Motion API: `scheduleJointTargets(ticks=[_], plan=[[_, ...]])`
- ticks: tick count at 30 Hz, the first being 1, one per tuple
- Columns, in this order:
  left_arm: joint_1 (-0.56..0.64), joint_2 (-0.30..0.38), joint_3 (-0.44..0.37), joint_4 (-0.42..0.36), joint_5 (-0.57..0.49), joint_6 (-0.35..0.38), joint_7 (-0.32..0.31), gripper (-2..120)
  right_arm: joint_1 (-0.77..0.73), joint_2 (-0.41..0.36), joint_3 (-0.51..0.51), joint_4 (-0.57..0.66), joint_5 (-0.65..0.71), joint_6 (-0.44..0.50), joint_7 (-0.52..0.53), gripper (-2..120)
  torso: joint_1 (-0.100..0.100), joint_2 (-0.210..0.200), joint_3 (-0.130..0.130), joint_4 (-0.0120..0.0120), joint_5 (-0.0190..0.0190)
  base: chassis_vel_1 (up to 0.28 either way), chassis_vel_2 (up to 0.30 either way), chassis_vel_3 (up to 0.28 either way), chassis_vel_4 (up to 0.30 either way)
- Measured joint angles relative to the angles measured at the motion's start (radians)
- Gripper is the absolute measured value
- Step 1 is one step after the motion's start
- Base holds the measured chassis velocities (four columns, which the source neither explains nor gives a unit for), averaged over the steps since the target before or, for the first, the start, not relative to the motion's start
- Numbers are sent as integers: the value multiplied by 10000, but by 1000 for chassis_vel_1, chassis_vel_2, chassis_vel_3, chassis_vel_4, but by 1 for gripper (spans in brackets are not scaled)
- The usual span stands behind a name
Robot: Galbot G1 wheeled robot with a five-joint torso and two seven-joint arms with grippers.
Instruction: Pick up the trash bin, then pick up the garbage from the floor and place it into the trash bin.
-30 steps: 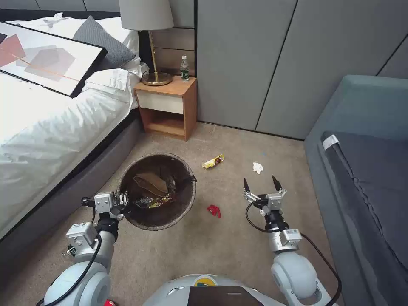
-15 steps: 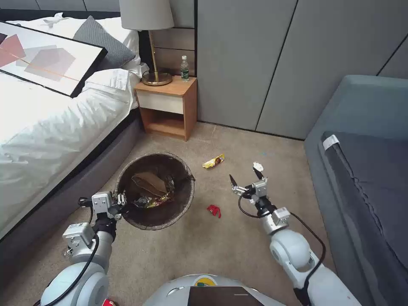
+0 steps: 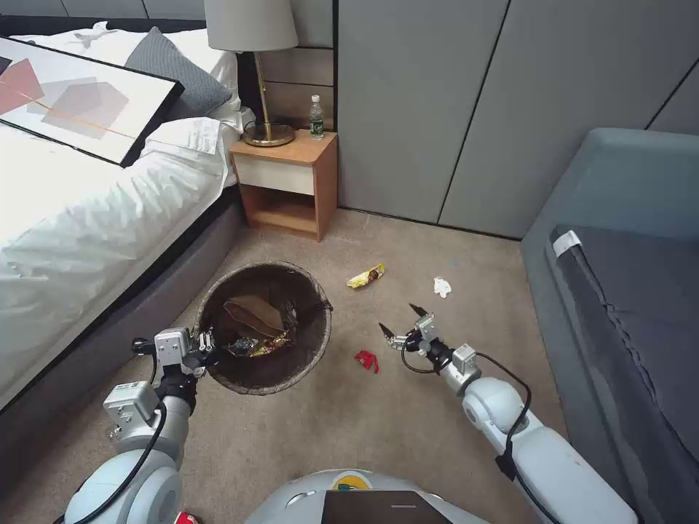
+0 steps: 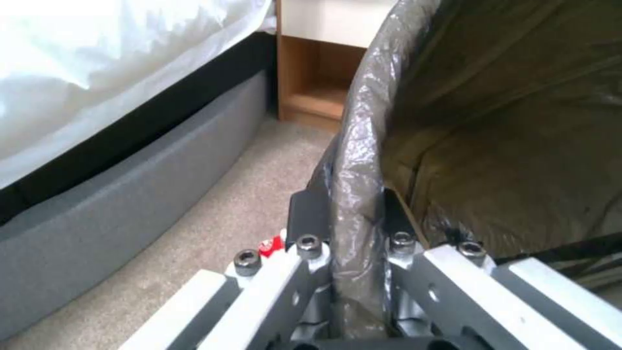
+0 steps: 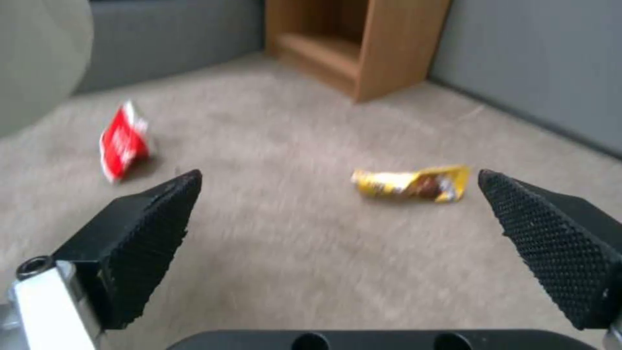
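Left gripper (image 3: 206, 352) clenched on the rim of the lined trash bin (image 3: 266, 327), beside the bed (image 3: 87, 218). Right gripper (image 3: 403, 325) spread wide, hovering to the right of the red wrapper (image 3: 366, 359), farther from the bin. Best lowered squarely over it, pinched flat against carpet. Bin's outer wall mostly hidden; yellow wrapper (image 5: 411, 183) blurred.

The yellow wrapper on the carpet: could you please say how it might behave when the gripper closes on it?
The yellow wrapper looks flat and crinkled, so it is probably light and floppy and would likely crumple. Its glossy film may slip. The right gripper is open, above the carpet.
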Motion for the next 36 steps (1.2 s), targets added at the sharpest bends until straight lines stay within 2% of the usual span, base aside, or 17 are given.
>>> scheduleJointTargets(ticks=[8,22,29,36], plan=[[21,17,1,-6,3,12,2,2,1087,209,-688,-1526,190,-364,-523,100,0,0,0,0,-1,0,0,0,0],[-20,23,6,-3,3,23,9,2,2665,781,-2047,-3976,268,-608,-510,100,0,0,0,0,-2,0,0,0,0],[-43,15,6,11,-2,24,4,2,2977,958,-2391,-4612,7,-611,-431,100,0,0,0,0,-2,0,0,0,0],[-62,22,22,54,-4,25,5,2,2924,987,-2672,-4657,-189,-604,-308,100,0,0,0,-1,-2,0,0,0,0]])
